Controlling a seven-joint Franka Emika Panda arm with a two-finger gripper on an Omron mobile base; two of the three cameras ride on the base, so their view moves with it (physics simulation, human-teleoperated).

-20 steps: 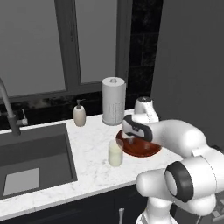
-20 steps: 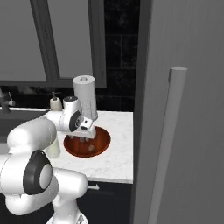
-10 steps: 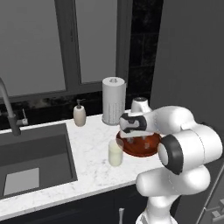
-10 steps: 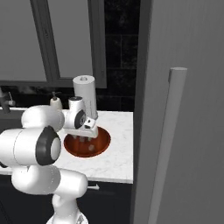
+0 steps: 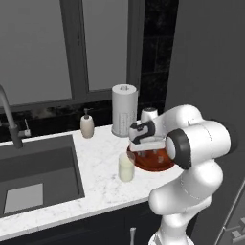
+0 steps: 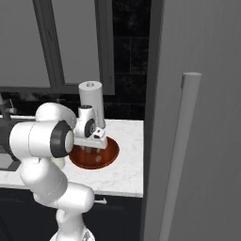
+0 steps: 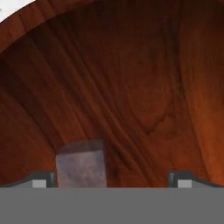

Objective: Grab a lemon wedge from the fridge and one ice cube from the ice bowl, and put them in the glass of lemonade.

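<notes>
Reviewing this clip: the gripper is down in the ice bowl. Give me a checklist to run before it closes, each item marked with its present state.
1. Gripper over the ice bowl, not the counter: ok; the hand view looks into the reddish-brown bowl.
2. Jaws open: ok; the fingertips stand wide apart.
3. Ice cube between the fingers: ok, but off centre; it sits close to the left tip in the hand view.
4. Fingers low enough to catch the cube: cannot tell; their tips show near the bottom of the hand view, but their height over the cube is unclear.
5. Glass of lemonade upright beside the bowl, ready to receive: ok.
6. Fridge door shut, lemon wedge fetched: cannot tell.
</notes>
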